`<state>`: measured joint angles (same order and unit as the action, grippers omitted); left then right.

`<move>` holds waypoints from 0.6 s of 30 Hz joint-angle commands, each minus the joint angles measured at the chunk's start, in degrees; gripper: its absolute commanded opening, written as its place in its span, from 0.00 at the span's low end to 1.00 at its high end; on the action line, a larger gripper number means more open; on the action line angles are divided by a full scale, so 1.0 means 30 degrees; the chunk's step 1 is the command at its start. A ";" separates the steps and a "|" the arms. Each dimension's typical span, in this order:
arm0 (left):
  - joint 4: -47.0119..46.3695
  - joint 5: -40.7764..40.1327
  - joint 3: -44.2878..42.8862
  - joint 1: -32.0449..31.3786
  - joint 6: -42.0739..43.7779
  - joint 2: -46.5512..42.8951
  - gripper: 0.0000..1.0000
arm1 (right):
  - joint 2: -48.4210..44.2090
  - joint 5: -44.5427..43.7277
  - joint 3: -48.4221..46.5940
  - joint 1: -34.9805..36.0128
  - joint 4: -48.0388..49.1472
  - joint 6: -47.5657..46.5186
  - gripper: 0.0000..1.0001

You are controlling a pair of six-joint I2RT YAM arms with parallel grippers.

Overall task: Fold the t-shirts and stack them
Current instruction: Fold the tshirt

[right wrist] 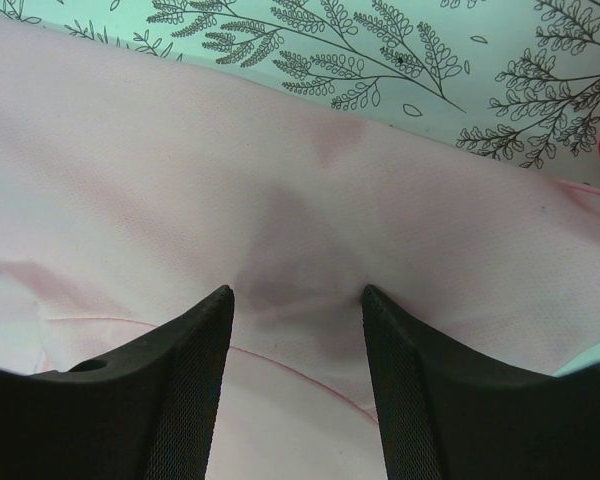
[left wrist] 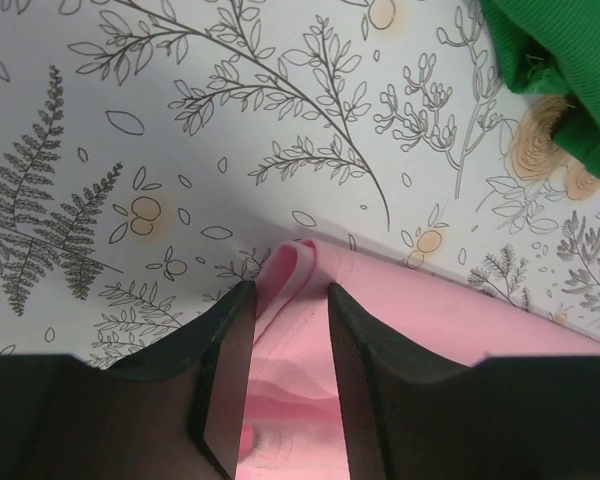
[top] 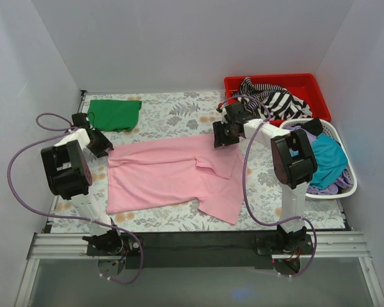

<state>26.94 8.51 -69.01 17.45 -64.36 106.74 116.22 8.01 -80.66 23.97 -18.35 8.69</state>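
Note:
A large light pink t-shirt point(top: 169, 176) lies spread across the middle of the table, with one part folded over at its right. My left gripper point(top: 104, 146) is at its far left corner. In the left wrist view my left gripper point(left wrist: 290, 290) is open, with a raised fold of the pink shirt point(left wrist: 300, 340) between the jaws. My right gripper point(top: 219, 137) is at the shirt's far right edge. In the right wrist view my right gripper point(right wrist: 296, 295) is open, its tips pressing into the pink cloth point(right wrist: 280, 180), which puckers between them. A folded dark green t-shirt point(top: 115, 114) lies at the back left and also shows in the left wrist view point(left wrist: 565, 70).
A red bin point(top: 307, 86) at the back right holds a black-and-white striped shirt point(top: 272, 99). A white basket point(top: 345, 185) on the right holds a teal shirt point(top: 326, 160) and purple cloth point(top: 323, 188). White walls close in the table on three sides.

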 commanded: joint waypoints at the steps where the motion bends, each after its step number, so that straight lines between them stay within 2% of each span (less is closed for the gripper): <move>1: 0.0162 -0.0055 -0.0345 -0.0075 0.0125 0.0514 0.33 | 0.1454 0.0816 0.1019 0.0214 -0.1559 0.0004 0.61; 3: 0.0015 0.0033 -0.0316 -0.0075 0.0008 0.0456 0.31 | 0.1454 0.0816 0.1077 0.0214 -0.1530 -0.0025 0.61; 5: -0.0015 0.0150 -0.0461 -0.0075 0.0065 0.0543 0.14 | 0.1512 0.0903 0.1136 0.0244 -0.1501 0.0004 0.61; 6: 0.0014 0.0180 -0.0636 -0.0075 0.0037 0.0602 0.11 | 0.1541 0.0904 0.1194 0.0244 -0.1501 0.0062 0.61; 10: 0.0307 -0.0025 -0.1223 -0.0075 0.0211 0.0602 0.06 | 0.1484 0.0671 0.1837 0.0273 -0.1267 0.0092 0.56; 11: 0.0424 -0.0054 -0.1398 -0.0075 0.0241 0.0631 0.02 | 0.1425 0.0438 0.2332 0.0244 -0.1180 0.0092 0.54; 18: 0.1098 -0.1521 -0.2688 -0.0075 0.0183 0.0982 0.02 | 0.0547 -0.1204 0.4297 0.0244 -0.0534 0.0561 0.50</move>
<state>29.34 6.79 -74.70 17.37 -64.16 109.03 113.54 6.74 -73.87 23.99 -10.13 9.08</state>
